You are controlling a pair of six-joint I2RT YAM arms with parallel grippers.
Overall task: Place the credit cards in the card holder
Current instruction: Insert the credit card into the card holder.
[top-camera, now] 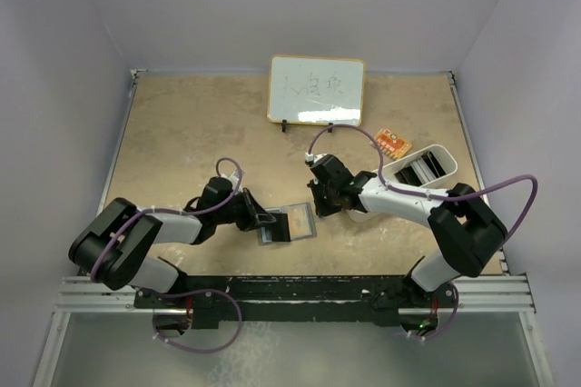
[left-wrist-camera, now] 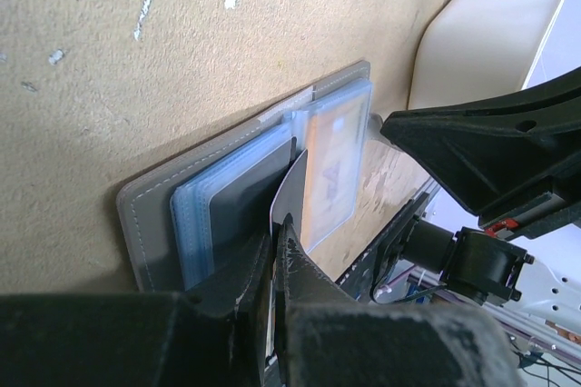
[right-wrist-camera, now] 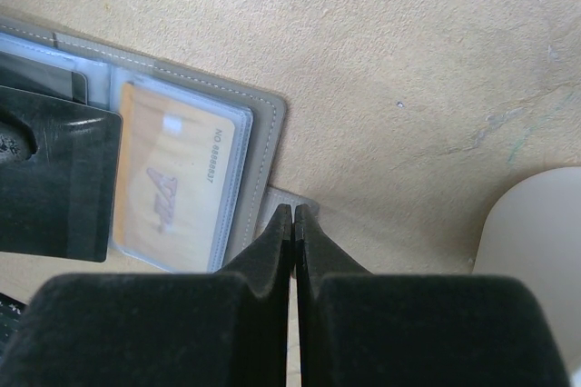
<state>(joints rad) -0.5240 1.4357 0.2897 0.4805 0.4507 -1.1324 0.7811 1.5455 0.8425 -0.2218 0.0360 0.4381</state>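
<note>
The grey card holder (top-camera: 289,223) lies open on the table between my arms; it also shows in the left wrist view (left-wrist-camera: 150,214) and the right wrist view (right-wrist-camera: 263,133). The orange-gold card (right-wrist-camera: 172,183) sits inside a clear sleeve on its right half (left-wrist-camera: 331,169). My left gripper (left-wrist-camera: 280,228) is shut on a thin card (left-wrist-camera: 289,189) that looks dark, held on edge over the left sleeves (left-wrist-camera: 195,214). That card also shows in the right wrist view (right-wrist-camera: 64,178). My right gripper (right-wrist-camera: 293,213) is shut, its tips on the holder's small grey tab (right-wrist-camera: 289,196).
A white oblong tray (top-camera: 422,169) stands right of the card holder, close behind my right arm (left-wrist-camera: 508,142). A whiteboard (top-camera: 316,89) leans at the back. A small orange packet (top-camera: 393,142) lies near the tray.
</note>
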